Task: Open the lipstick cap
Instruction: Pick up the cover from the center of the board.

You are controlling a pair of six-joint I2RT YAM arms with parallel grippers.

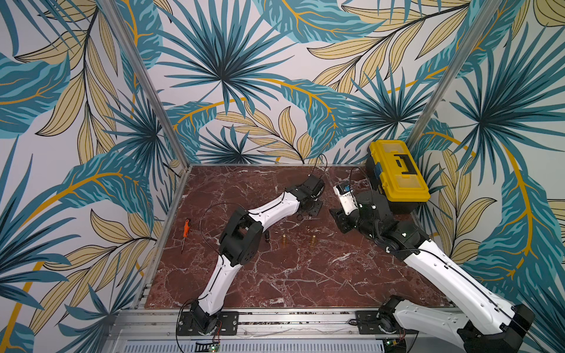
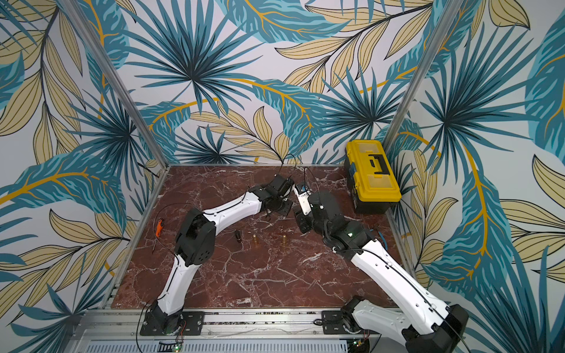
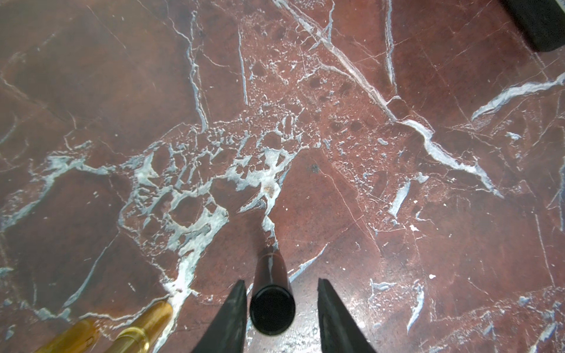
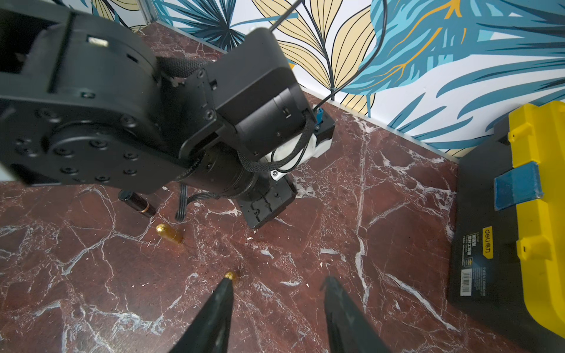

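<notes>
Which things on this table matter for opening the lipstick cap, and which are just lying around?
For the job: dark lipstick tube; gold tube beside it; second gold tube. Both gold ones are probably lipsticks too.
Just lying about: orange screwdriver; yellow toolbox.
</notes>
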